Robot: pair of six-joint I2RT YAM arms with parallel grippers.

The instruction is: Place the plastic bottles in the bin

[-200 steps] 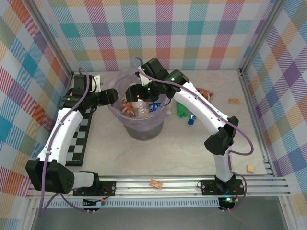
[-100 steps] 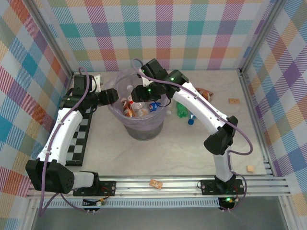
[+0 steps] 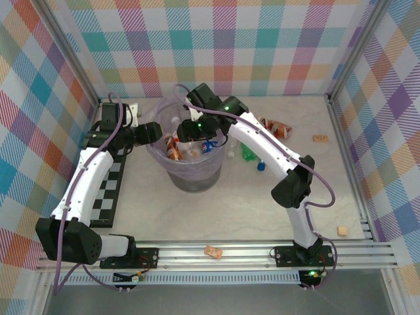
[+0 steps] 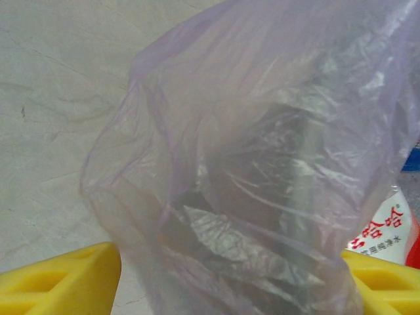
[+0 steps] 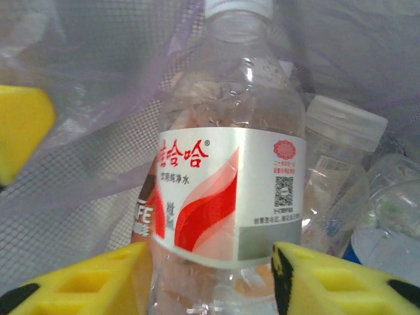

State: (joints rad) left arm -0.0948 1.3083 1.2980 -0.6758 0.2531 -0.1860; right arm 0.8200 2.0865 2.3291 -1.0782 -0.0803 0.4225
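- Left gripper (image 4: 230, 259): positioned at the left rim of the bin (image 3: 197, 180), which stands toward the tabletop's far edge, left of centre. Its yellow fingers (image 4: 59, 282) flank a fold of the lilac liner (image 4: 262, 164). Whether they pinch it cannot be told.
- Right gripper (image 5: 209, 256): inside the bin mouth, part open above a clear bottle (image 5: 230, 190) with a red-and-white label, beside other bottles lying in the bin.
- Step in hand, as judged: withdrawal after the release. Leave the bottle in the bin and withdraw straight up.
- Right of the bin, toward the far edge: a green bottle (image 3: 248, 151) and an amber bottle (image 3: 275, 126) lie on the tabletop, not yet binned.
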